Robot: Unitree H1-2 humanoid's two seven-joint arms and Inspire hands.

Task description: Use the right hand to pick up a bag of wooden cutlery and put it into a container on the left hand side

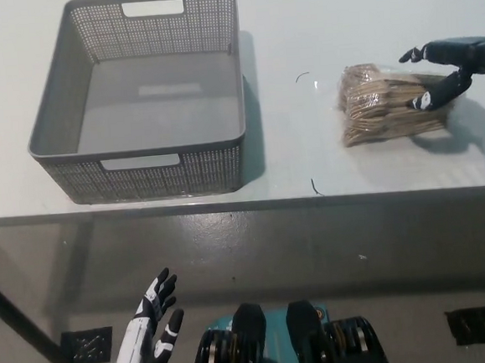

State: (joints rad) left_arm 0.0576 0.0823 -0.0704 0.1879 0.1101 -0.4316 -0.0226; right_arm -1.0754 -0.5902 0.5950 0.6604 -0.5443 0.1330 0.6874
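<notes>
A clear bag of wooden cutlery (388,103) lies flat on the white table (297,26), right of the middle. My black right hand (448,66) hovers over the bag's right end, open, fingers spread above and beside it, with one fingertip near its right edge. Nothing is held. A grey perforated basket (152,159) stands empty on the table's left side. My white left hand (146,345) rests open below the table edge at the lower left.
The table's front edge (244,202) runs across the picture's middle, with floor below it. Two small dark specks (314,184) lie on the table between the basket and the bag.
</notes>
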